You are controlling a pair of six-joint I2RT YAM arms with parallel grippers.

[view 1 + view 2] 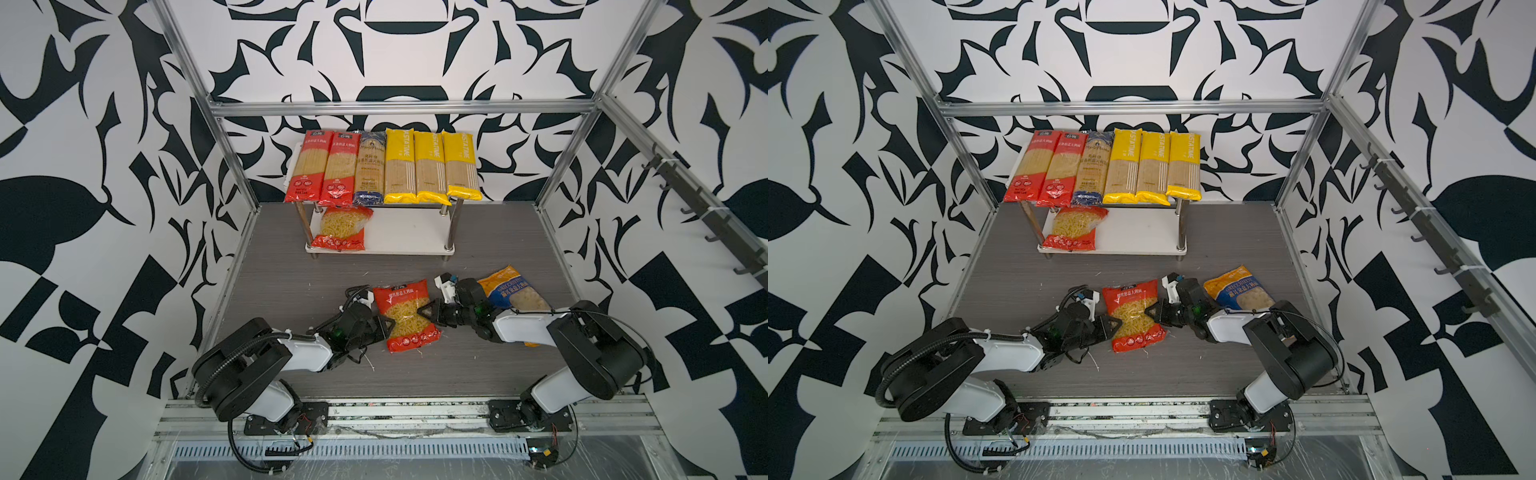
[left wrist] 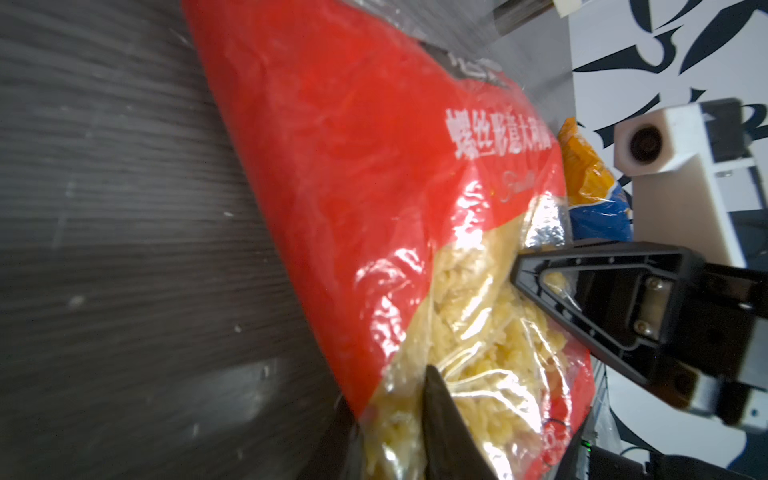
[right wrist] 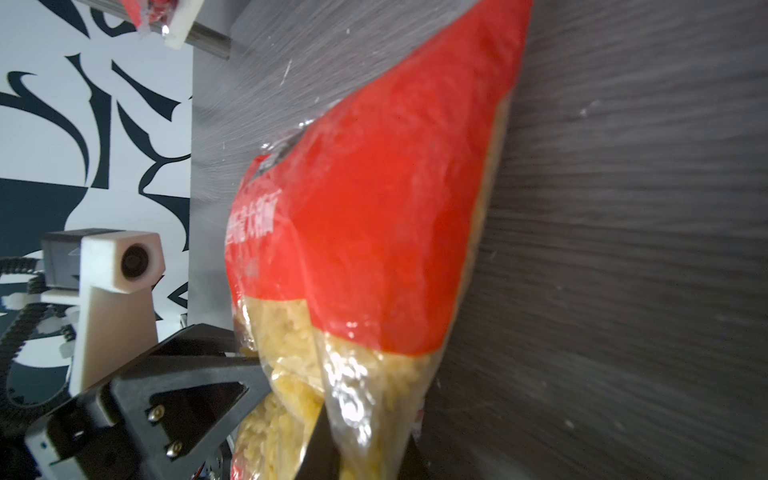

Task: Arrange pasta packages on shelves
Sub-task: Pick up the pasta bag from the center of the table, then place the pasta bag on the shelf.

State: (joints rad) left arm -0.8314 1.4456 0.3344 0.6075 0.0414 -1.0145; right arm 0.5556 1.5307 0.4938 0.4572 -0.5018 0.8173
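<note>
A red fusilli bag (image 1: 405, 316) (image 1: 1133, 313) lies on the dark table between my arms. My left gripper (image 1: 388, 326) (image 2: 390, 432) is shut on its left edge. The right gripper (image 1: 426, 311) (image 3: 370, 449) is shut on its right edge, and the clear film is pinched in both. The shelves (image 1: 407, 232) stand at the back. The top board carries two red, one dark-blue (image 1: 370, 166) and three yellow spaghetti packs (image 1: 430, 166). A second red fusilli bag (image 1: 343, 228) lies at the left of the lower board. A blue-orange bag (image 1: 511, 291) lies behind my right arm.
Aluminium frame rails (image 1: 399, 108) box in the table at the back and sides. A rail of dark hooks (image 1: 702, 208) runs along the right wall. Small pasta crumbs (image 1: 370, 365) dot the table near my left arm. The lower board's right part is bare.
</note>
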